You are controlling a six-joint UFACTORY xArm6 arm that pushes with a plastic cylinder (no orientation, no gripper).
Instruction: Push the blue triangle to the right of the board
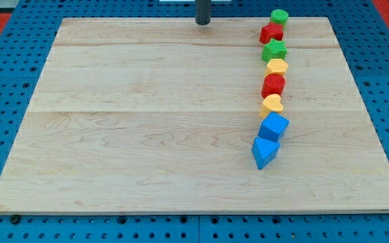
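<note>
Dark rod at the view's top edge

My tip [202,23] was a plain, dark grey cylinder, smooth and unmarked.

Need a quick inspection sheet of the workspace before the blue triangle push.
Surface: wooden board, flat.
Job's things: blue triangle, lowest in a column of blocks right of centre, touching the blue cube.
Clutter: above them, yellow heart, red block, yellow block, green star, red star, green cylinder.
Grippers: none; my tip at the view's top, far from all blocks.
Cables: nothing seen.
Surroundings: blue pegboard.
</note>
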